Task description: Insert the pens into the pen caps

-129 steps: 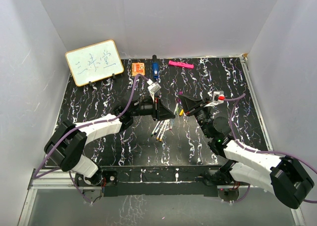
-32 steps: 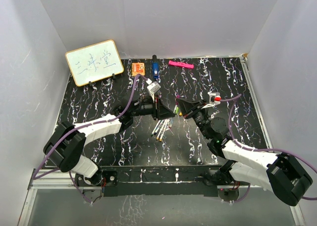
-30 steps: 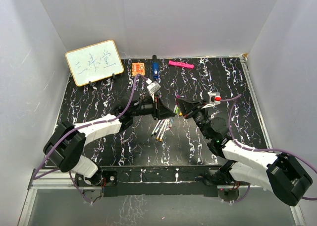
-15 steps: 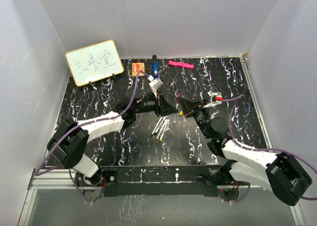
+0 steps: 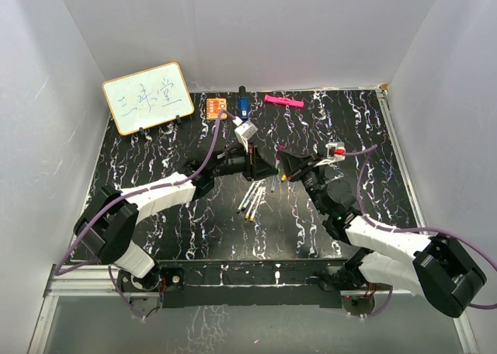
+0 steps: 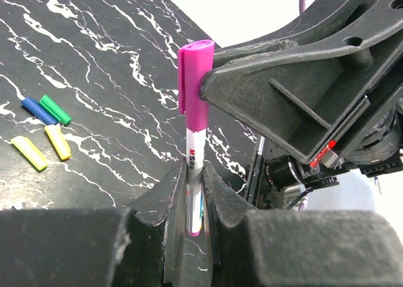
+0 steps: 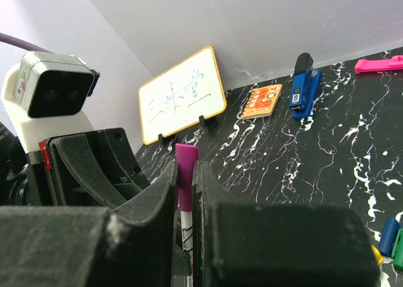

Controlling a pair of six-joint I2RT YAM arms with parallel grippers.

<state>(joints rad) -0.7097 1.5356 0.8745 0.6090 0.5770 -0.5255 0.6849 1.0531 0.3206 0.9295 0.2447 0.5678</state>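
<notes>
Student: What do the pincers hold?
Tutor: The left gripper [image 6: 194, 181], closed tight, clamps the pen [image 6: 194, 150]; the right gripper [image 7: 185, 171], likewise closed, pinches the magenta cap [image 6: 191, 73] seated on its tip, mid-table.
Student: And elsewhere?
Tutor: Spare pens [image 5: 251, 199] lie just nearer; loose caps [image 6: 47, 110], blue, green and yellow, rest on the table [image 5: 155, 146].

Top camera overhead, whole table [image 5: 140, 148]; wrist cameras close, facing each other, share pen [image 6: 193, 167].

The whiteboard [image 5: 147, 98], upper left of the top view, is showing handwritten blue characters, seemingly 三味堂. The pen [image 6: 193, 167] is bearing red print starting with "M".
</notes>
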